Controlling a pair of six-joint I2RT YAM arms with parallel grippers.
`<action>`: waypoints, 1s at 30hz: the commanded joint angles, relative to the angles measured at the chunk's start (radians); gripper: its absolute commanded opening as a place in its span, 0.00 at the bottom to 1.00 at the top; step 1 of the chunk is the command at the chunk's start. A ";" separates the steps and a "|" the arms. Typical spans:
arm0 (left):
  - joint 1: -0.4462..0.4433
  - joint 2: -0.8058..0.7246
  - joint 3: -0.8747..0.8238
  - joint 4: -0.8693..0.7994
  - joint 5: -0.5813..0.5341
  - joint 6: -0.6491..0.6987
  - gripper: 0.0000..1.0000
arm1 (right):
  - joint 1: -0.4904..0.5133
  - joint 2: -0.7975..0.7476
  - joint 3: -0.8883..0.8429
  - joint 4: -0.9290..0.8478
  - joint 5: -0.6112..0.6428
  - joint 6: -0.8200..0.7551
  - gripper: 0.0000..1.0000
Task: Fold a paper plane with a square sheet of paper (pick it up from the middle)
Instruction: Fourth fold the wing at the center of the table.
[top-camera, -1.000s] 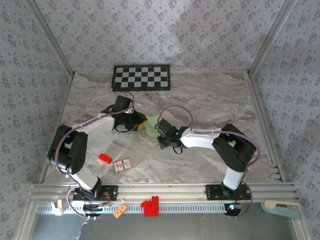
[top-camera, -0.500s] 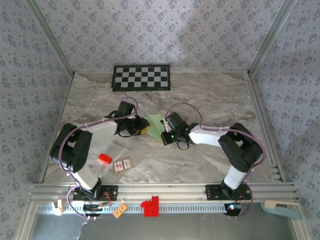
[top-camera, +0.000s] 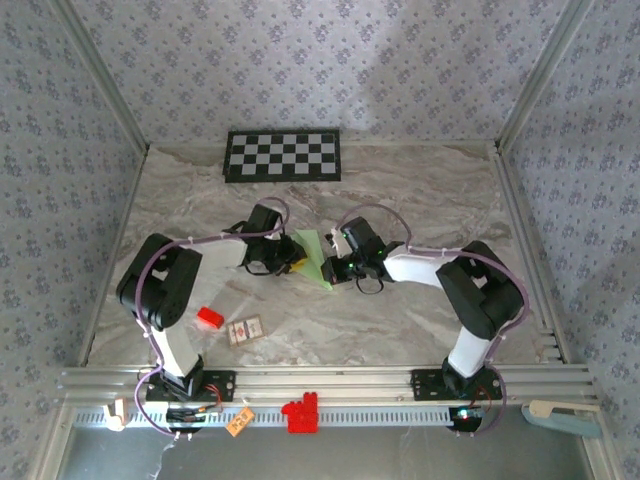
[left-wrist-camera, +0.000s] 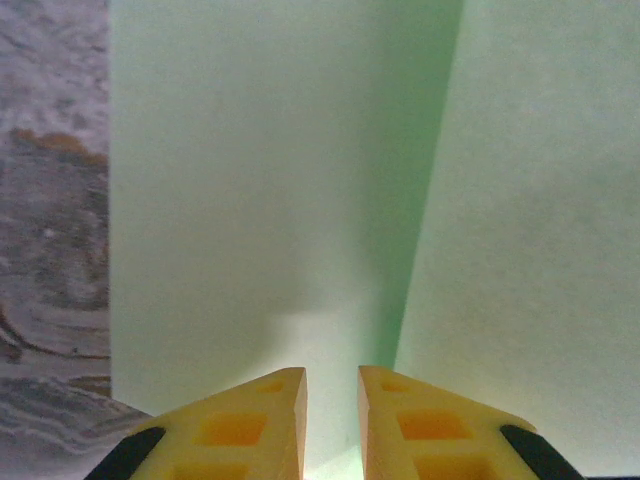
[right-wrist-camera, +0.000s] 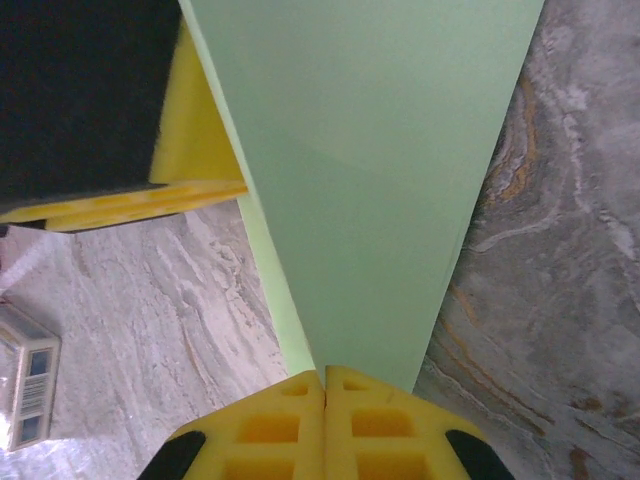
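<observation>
The green paper plane (top-camera: 316, 258) lies in the middle of the table (top-camera: 420, 190), between the two arms. It is long and pointy, with a fold line running down it. The right gripper (right-wrist-camera: 325, 375) is squeezed tight on its narrow end, probably so the paper cannot slide away. The left gripper (left-wrist-camera: 332, 375) is at the other side, right by the fold, with its fingers only a little apart. It looks ready to pinch that crease flat.
</observation>
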 joint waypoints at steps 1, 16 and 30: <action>-0.013 0.024 0.028 -0.057 -0.012 0.038 0.20 | -0.014 0.030 -0.007 0.025 -0.092 0.036 0.01; -0.013 0.051 0.055 -0.155 -0.054 0.110 0.14 | -0.053 0.099 0.021 0.049 -0.231 0.083 0.01; -0.015 0.005 0.054 -0.115 -0.032 0.126 0.16 | -0.082 0.120 -0.016 0.122 -0.270 0.152 0.03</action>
